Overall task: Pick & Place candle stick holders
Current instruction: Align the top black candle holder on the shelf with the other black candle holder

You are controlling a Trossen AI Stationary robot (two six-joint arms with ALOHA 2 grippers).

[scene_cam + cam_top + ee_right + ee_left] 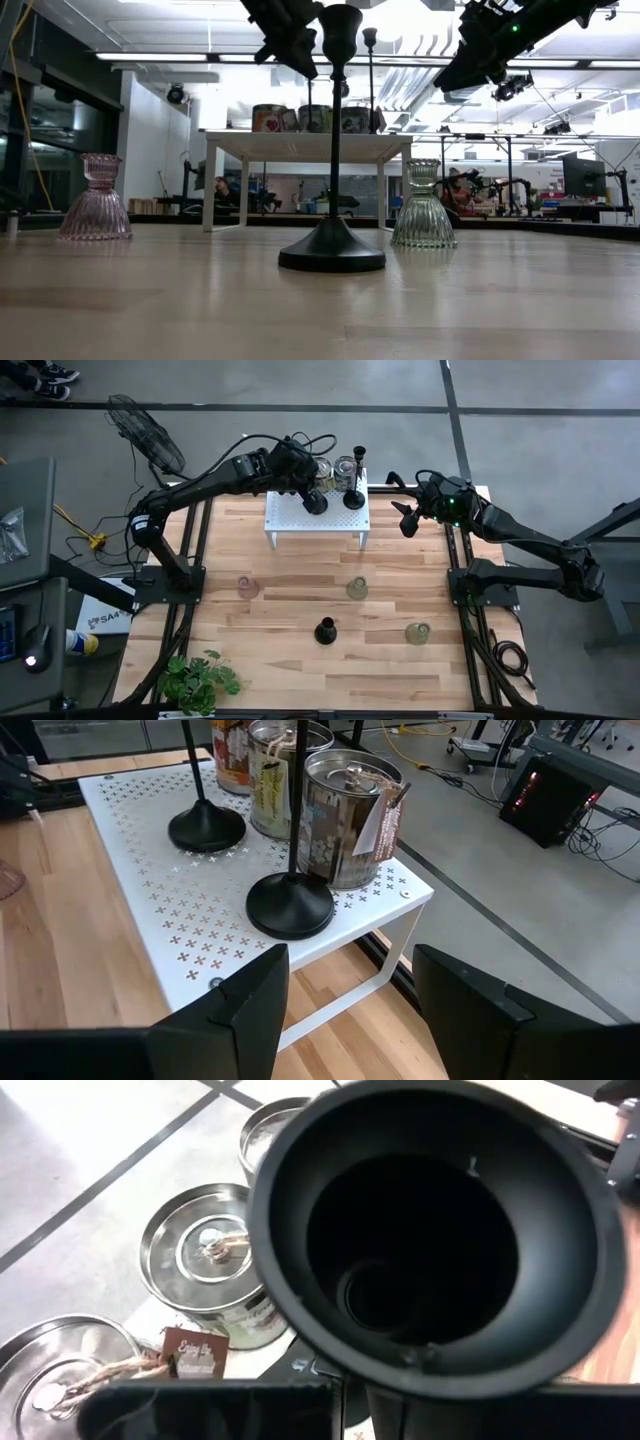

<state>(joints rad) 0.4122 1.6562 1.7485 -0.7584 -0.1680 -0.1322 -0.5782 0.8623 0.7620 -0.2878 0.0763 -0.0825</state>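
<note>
A: What crowds the white perforated stand point(316, 516) at twelve o'clock on the desk point(300, 650)?

B: Lidded tins point(350, 815) along its far edge, and two slim black candle sticks: one point(354, 497) near the stand's two o'clock corner, another point(315, 501) under the left arm. The tins sit just behind both round bases.

A: And lower down?

B: A pink glass holder point(247, 588) at nine o'clock, a greenish one point(357, 589) near centre, a black stemmed holder point(325, 630) at six, another greenish cup point(418, 633) at four. A leafy plant point(198, 680) sits at seven o'clock.

A: The arms?

B: The left end effector point(303, 482) reaches over the stand, right at a black stick's cup point(430, 1230); whether it is clamped, I cannot tell. The right end effector point(350, 985) hovers off the stand's three o'clock side, fingers apart, holding nothing.
</note>
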